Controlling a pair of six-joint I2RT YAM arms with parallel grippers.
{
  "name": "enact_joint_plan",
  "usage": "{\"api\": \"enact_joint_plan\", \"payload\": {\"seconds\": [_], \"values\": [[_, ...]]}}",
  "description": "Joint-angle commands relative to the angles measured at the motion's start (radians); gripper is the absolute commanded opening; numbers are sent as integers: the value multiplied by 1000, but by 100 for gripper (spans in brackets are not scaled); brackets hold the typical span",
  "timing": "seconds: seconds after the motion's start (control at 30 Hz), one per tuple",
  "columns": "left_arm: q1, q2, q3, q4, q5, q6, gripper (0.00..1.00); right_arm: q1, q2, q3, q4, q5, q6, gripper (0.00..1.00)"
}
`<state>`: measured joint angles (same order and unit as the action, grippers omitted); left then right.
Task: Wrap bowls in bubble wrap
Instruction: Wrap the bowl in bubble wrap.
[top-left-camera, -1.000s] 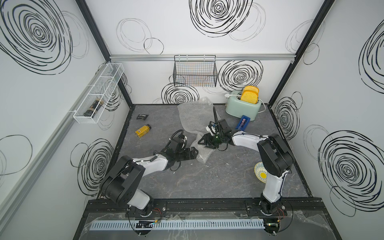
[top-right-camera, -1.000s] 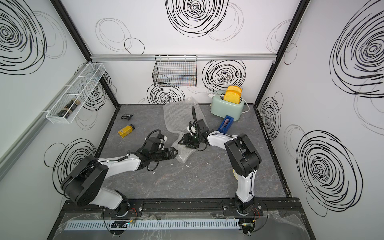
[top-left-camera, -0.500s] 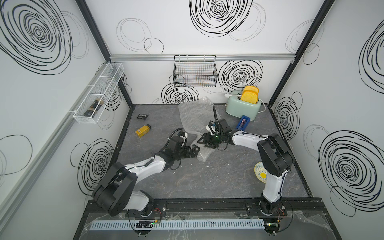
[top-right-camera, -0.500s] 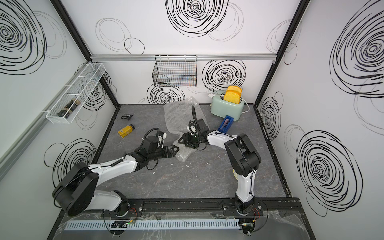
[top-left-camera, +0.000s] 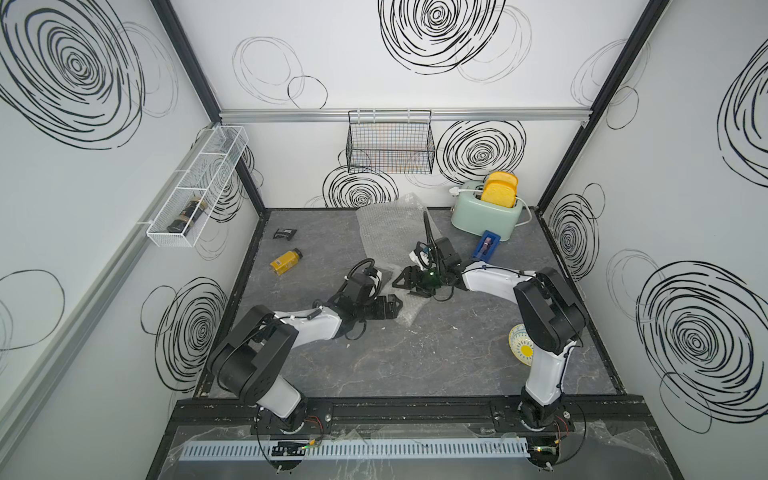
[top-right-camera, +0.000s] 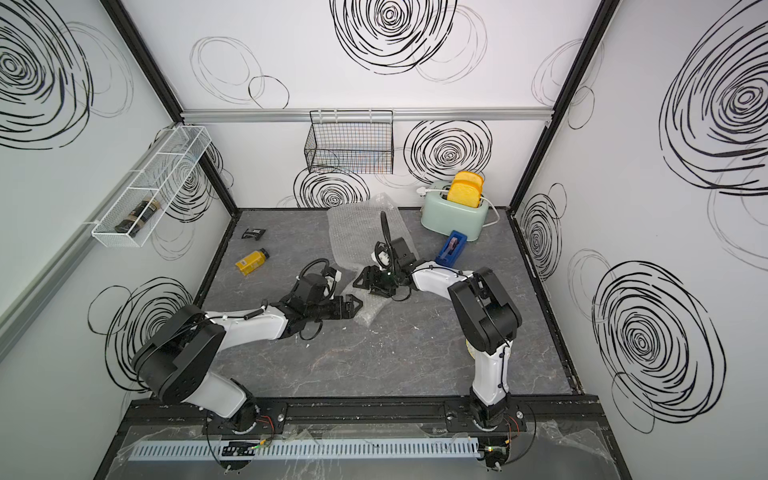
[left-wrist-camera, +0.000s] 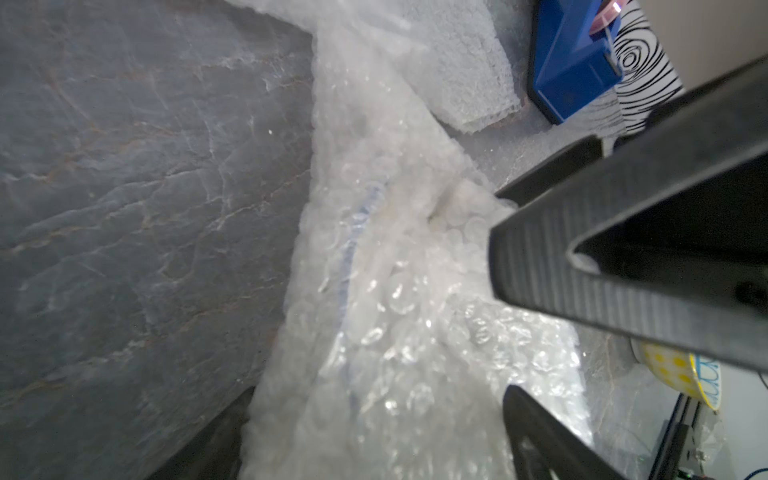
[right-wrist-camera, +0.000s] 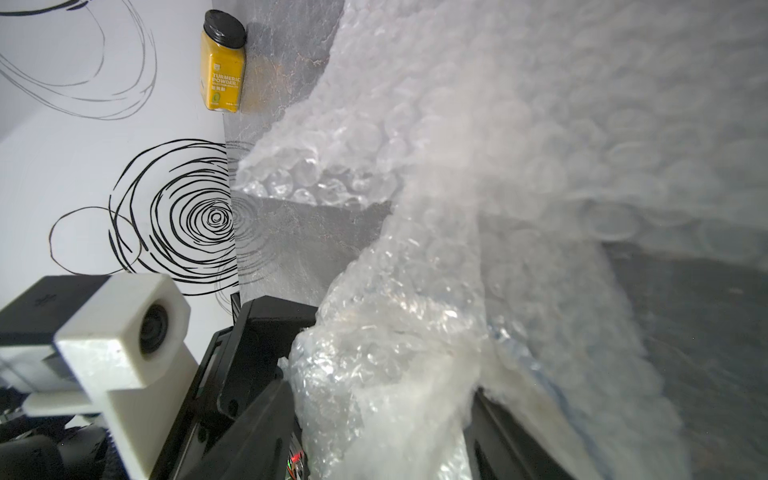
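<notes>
Bubble wrap (top-left-camera: 409, 312) lies bunched on the worktop (top-left-camera: 415, 365) over the blue-rimmed bowl (left-wrist-camera: 351, 257). Expect light, soft, slippery film over fragile ceramic; grasp a loose edge. Left tool (top-left-camera: 395, 305) stands wide; right tool (top-left-camera: 406, 284) straddles wrap, grip indeterminate.

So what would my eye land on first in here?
Probably the left gripper and right gripper nearly meeting mid-table at crumpled bubble wrap. Next, the mint toaster with yellow toast at the back right, and a yellow sun bowl beside the right arm.
</notes>
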<state>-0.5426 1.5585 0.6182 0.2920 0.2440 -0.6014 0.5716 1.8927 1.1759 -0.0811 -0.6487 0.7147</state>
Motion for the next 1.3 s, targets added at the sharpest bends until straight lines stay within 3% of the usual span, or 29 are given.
{"api": "enact_joint_plan", "payload": {"seconds": [0.0, 0.17, 0.27, 0.5, 0.6, 0.87, 1.07, 1.27], "values": [[23, 2, -24, 64, 3, -11, 87, -19, -53, 20, -40, -13, -38, 74], [41, -8, -57, 99, 25, -32, 84, -35, -90, 18, -36, -109, -51, 74], [51, -6, -59, 108, 32, -41, 81, -35, -111, -10, -24, -132, -51, 67], [64, -21, -61, 116, 38, -46, 77, -29, -151, -83, 14, -144, -81, 29], [66, -19, -60, 116, 46, -49, 77, -27, -129, -69, 8, -129, -91, 21], [67, -30, -60, 96, 48, -45, 80, -27, 23, 62, -15, -67, -98, 16], [86, -68, -31, 64, 55, -45, 100, -16, 82, 97, -35, -55, -124, 15], [114, -27, 51, 52, 76, -42, 96, -6, 102, 97, -42, -52, -147, 15]]}}
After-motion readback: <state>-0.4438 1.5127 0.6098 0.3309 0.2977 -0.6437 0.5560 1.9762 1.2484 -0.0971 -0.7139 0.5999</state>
